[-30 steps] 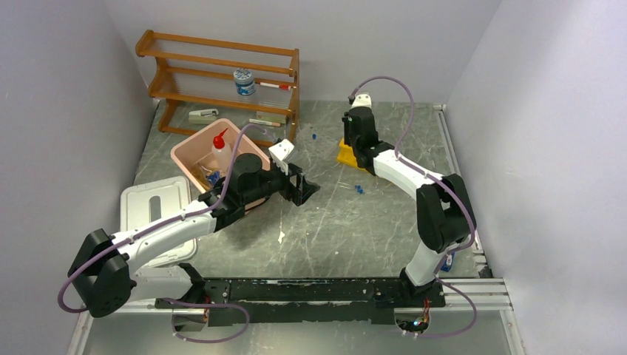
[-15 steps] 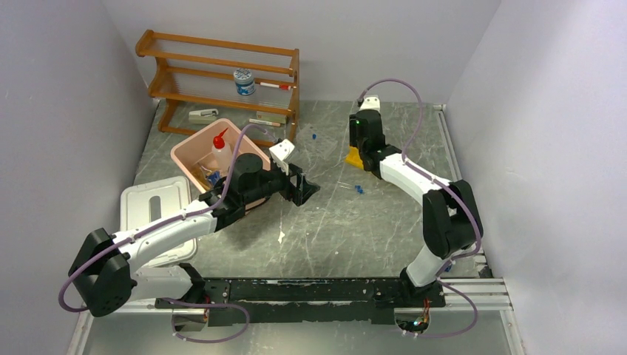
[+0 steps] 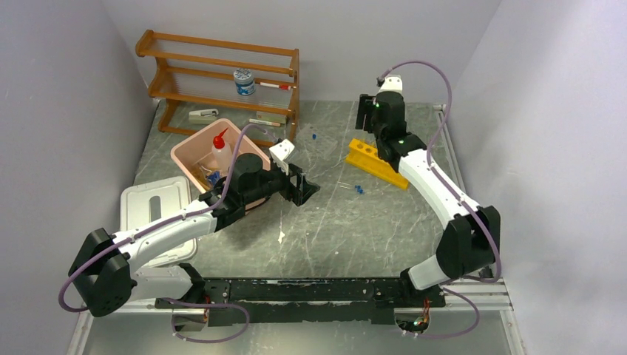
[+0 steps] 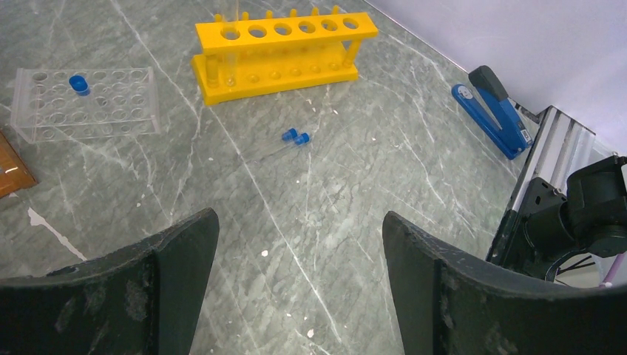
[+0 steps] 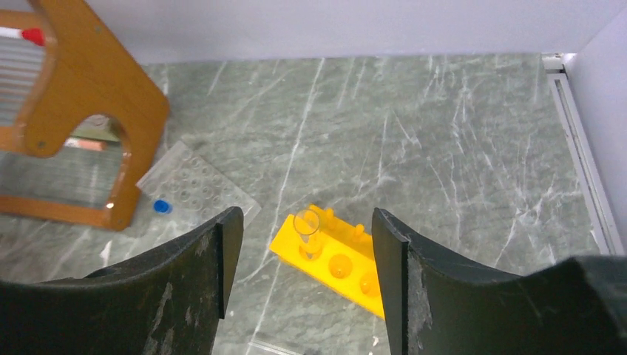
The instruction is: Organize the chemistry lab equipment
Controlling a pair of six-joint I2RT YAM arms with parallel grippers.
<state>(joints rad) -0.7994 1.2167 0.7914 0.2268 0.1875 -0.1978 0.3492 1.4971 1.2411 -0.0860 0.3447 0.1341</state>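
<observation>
Though lower before, right claw aloft.

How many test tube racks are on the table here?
2. The yellow rack stands right of centre, a glass tube in its end hole. The clear rack lies between it and the wooden shelf. The arms may hide others.

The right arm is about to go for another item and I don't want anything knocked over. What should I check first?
1. Right gripper open, holding nothing: ok.
2. Tube upright in the end hole of the rack, not touching the gripper: ok.
3. That rack flat on the table: ok.
4. Left gripper open, empty, above bare table: ok.
5. Blue caps put away: not ok, some lie loose on the table.
</observation>
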